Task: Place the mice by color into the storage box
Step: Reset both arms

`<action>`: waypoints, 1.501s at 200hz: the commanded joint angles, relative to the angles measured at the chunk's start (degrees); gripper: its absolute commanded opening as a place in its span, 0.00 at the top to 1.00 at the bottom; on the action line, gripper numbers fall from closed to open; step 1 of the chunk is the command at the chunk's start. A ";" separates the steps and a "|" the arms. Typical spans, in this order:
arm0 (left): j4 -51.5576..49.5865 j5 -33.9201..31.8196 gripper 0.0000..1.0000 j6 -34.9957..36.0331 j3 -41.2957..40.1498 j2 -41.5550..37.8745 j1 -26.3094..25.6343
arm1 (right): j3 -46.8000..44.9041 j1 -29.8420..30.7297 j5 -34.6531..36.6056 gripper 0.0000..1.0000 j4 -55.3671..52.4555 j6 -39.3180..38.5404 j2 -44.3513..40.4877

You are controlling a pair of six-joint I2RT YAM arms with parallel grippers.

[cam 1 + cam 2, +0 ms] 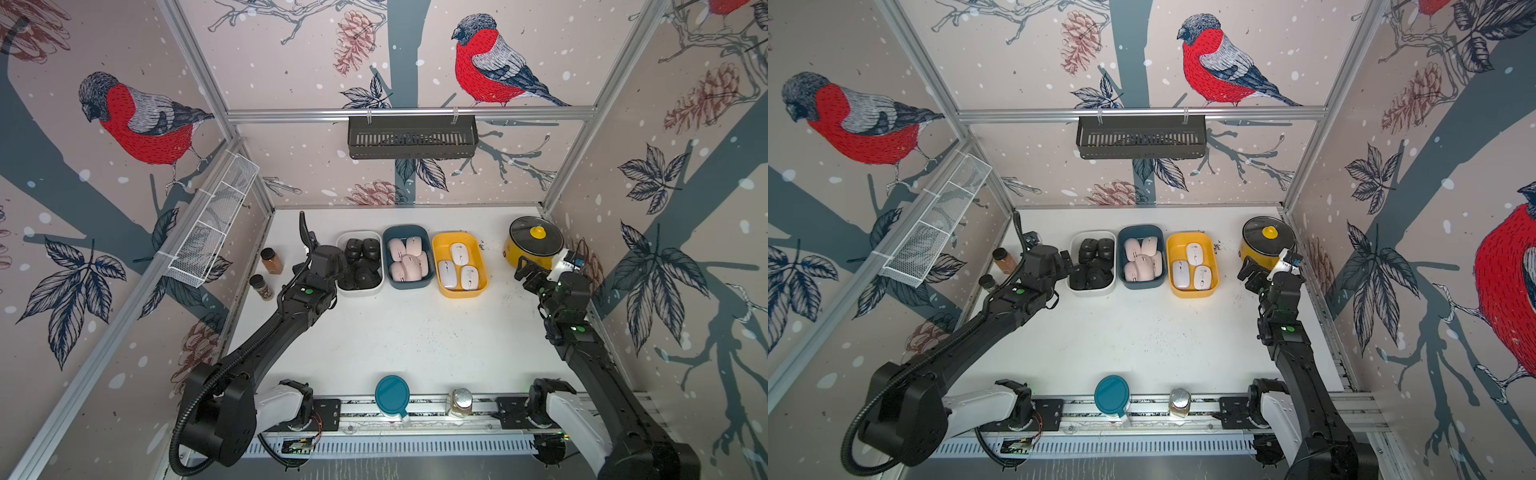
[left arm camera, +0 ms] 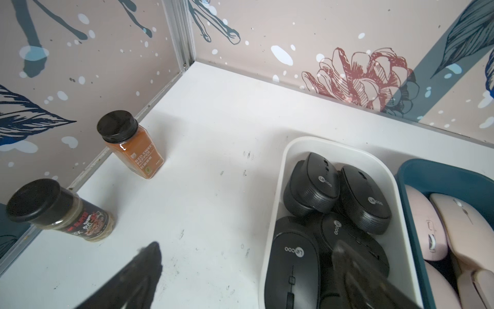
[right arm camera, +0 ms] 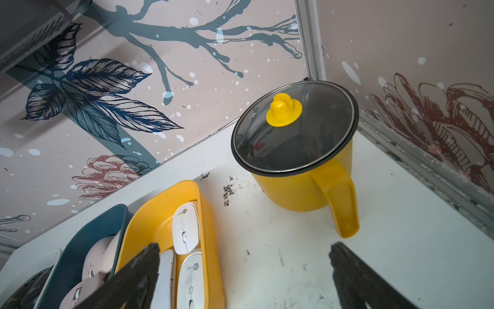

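Both sets spread and empty, your left fingers by the black mice, right fingers by the yellow pot — sorting looks done, so just back away.

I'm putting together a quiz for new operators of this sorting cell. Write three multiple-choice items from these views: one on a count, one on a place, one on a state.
1. How many white mice lie in the yellow bin?
A. one
B. three
C. six

2. Where are the pink mice?
A. in the dark blue bin, the middle one of the row
B. in the white bin
C. loose on the table

3. The right gripper is:
A. open and empty
B. shut on a mouse
C. shut on the pot's lid

Answers:
1. B: both top views show three white shells.
2. A: only pink ones fill the middle bin.
3. A: its jaws stand wide apart, holding nothing.
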 commanded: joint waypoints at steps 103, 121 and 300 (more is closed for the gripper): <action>47.45 -4.65 0.03 21.74 -22.88 1.40 4.81 | -12.32 7.23 23.33 0.01 36.34 -16.49 14.36; 52.16 -4.48 0.03 22.56 -24.52 2.83 5.35 | -12.61 8.33 23.84 0.01 39.52 -17.51 17.82; 72.88 8.81 0.03 22.47 -28.23 19.21 12.63 | -16.23 9.89 15.50 0.01 63.64 -25.41 34.45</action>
